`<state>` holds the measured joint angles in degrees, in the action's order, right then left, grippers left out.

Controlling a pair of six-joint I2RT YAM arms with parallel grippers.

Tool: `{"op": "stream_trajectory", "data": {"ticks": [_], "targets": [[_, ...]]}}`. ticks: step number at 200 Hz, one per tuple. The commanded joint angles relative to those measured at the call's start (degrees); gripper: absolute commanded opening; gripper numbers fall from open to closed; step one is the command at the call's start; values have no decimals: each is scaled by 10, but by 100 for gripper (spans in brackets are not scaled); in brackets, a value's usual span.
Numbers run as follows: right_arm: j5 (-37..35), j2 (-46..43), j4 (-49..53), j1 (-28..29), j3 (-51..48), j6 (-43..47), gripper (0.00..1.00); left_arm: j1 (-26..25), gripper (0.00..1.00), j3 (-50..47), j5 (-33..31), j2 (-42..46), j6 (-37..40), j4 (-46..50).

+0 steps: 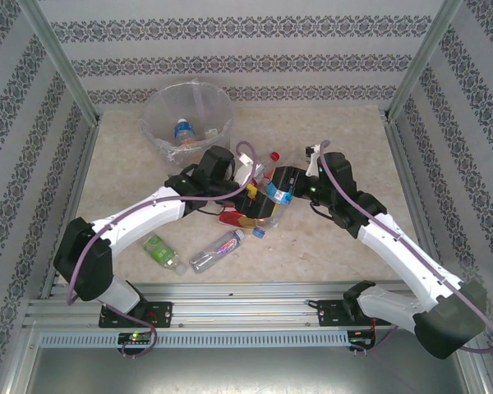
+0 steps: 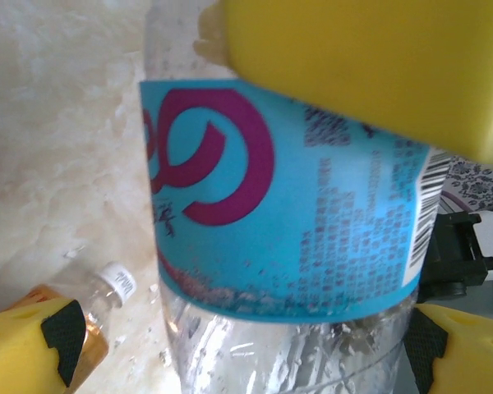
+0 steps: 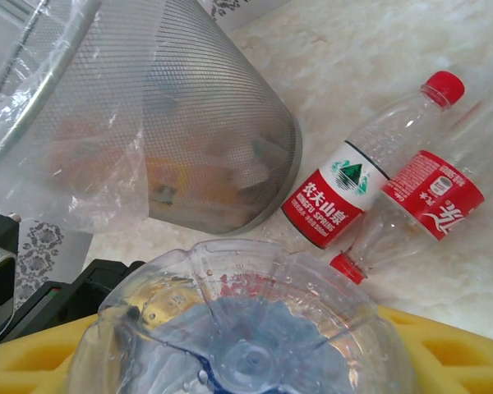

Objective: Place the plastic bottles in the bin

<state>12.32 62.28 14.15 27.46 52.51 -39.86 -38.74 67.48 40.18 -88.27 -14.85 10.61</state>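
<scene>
We count one bin (image 1: 218,111), with one inner bottle (image 1: 181,131) showing inside it. Two lie apart on the surface (image 1: 345,254): a green-labelled bottle (image 1: 163,252) and a purple-labelled bottle (image 1: 218,249). In the middle cluster we make out two with red labels, the red-capped bottle (image 3: 353,176) and the cola bottle (image 3: 434,194). There is also one blue-labelled bottle (image 2: 287,222) and one orange bottle (image 2: 103,310). The cluster's full total we cannot tell. There are two claws: left claw (image 2: 246,353), right claw (image 3: 246,361).

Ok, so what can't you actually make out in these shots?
- Top view: the left arm and right arm cover the bottle pile; its count is hidden.
- Right wrist view: the crinkled bag and mesh blur what lies in the bin.
- Left wrist view: the blue-label bottle is cut off by the edges, cap unseen.
- Right wrist view: the right hand holds that bottle base-on, label hidden.
</scene>
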Motion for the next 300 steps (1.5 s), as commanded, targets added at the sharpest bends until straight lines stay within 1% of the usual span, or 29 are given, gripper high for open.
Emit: {"op": "stream_trajectory", "data": {"ticks": [1, 33, 69, 93, 108, 132, 138, 149, 166, 196, 204, 225, 242, 260, 283, 300], "targets": [[25, -13, 10, 0, 20, 16, 67, -14, 100, 6, 12, -12, -35, -88], [12, -17, 21, 0, 20, 15, 67, -23, 96, -3, 36, -18, -56, -140], [0, -24, 27, -1, 20, 9, 67, -31, 84, 3, 39, -29, -53, -130], [-7, -27, 29, -3, 20, 3, 67, -37, 84, 10, 36, -35, -45, -115], [-9, -29, 29, -4, 19, 1, 67, -42, 86, 18, 32, -40, -37, -104], [-11, -29, 31, -5, 19, 0, 67, -48, 85, 26, 31, -48, -32, -97], [-12, -29, 33, -5, 18, 1, 68, -48, 83, 28, 31, -49, -32, -97], [-14, -29, 37, -6, 19, 1, 68, -49, 74, 30, 31, -50, -31, -97], [-15, -30, 40, -6, 19, 2, 69, -49, 66, 30, 27, -48, -31, -101], [-14, -34, 47, -11, 20, 0, 74, -49, 55, 32, 14, -41, -36, -104], [-11, -36, 48, -12, 20, 0, 76, -49, 54, 31, 11, -39, -38, -104], [6, -49, 50, -23, 15, -2, 85, -45, 51, 29, 2, -32, -43, -105], [27, -64, 53, -39, 8, -2, 89, -38, 50, 28, 2, -24, -47, -106], [70, -81, 50, -59, -2, 1, 95, -33, 50, 29, -2, -14, -41, -102], [113, -107, 38, -78, -14, 5, 98, -24, 50, 33, -4, -6, -35, -93], [131, -124, 32, -88, -20, 6, 98, -18, 50, 34, -3, -1, -34, -91]]}}
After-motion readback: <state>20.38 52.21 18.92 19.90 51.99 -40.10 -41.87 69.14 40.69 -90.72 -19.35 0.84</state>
